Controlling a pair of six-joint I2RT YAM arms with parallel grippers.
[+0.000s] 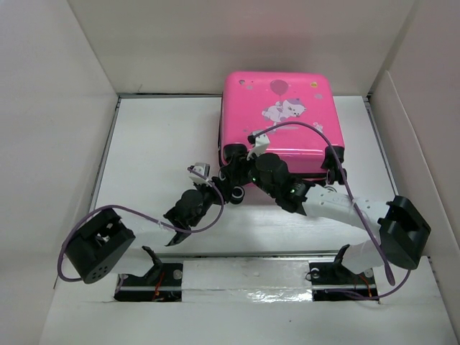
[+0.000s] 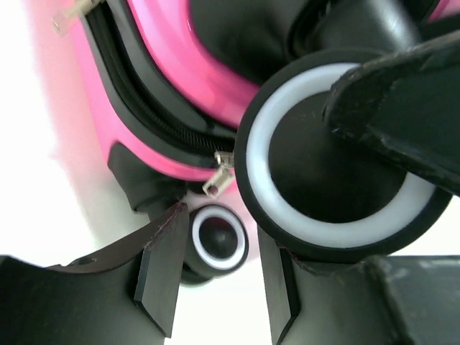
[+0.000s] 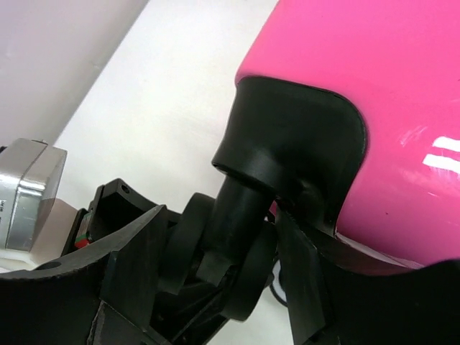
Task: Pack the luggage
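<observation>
Now at the luggage (image 1: 280, 108) wheel corner

L gripper (image 2: 219, 230) pads (image 2: 158, 273), flat black, spread, holding nothing, beside glossy black wheel (image 2: 338, 151) w/ white ring. R gripper (image 3: 223, 223) fingers (image 3: 136, 266) spread round matte castor stem (image 3: 241, 208); contact can't tell. Pink hard shell lies shut, flat, far-centre on white table (image 1: 158, 144).

Luggage (image 1: 280, 118) interior out of sight

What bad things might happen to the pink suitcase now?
The right hand straddles a corner wheel of the luggage; pulling there may drag the whole case instead of opening it. The left hand is open close to the zipper pull and a white-ringed wheel; it may catch the wheel and miss the pull. Both hands crowd one corner and may bump.
</observation>
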